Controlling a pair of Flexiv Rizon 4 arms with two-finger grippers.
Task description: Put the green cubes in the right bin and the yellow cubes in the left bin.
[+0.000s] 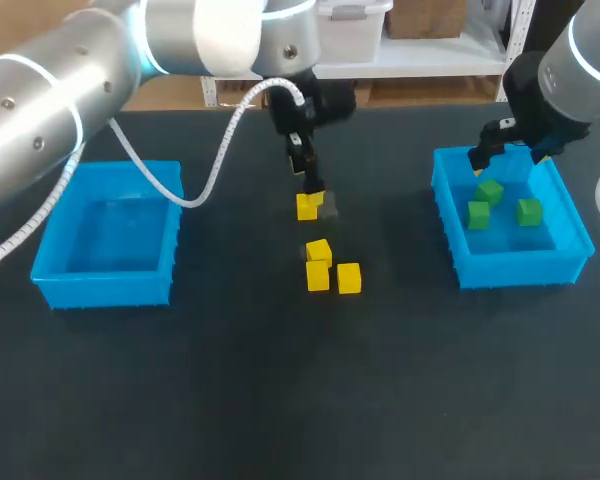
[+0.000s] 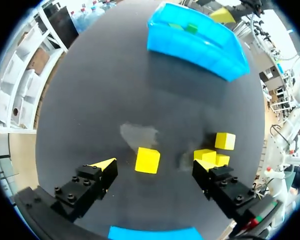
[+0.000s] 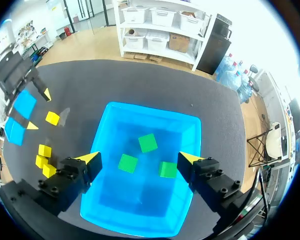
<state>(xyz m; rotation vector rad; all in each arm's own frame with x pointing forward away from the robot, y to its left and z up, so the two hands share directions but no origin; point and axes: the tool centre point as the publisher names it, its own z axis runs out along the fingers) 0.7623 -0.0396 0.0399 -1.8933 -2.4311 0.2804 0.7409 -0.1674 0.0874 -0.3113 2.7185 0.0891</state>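
- Dark worktop carries a blue left bin and a blue right bin
- left gripper: fingers spread, a yellow cube untouched between them
- right gripper: fingers spread above three green cubes

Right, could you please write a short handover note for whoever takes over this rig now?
Left gripper: fingers open, one yellow cube between them at mid-table, not gripped.
Right gripper: open, holding nothing, above the right bin.
Done: three green cubes in the right bin.
To do: all four yellow cubes, three clustered nearby, go into the left bin, which holds none.
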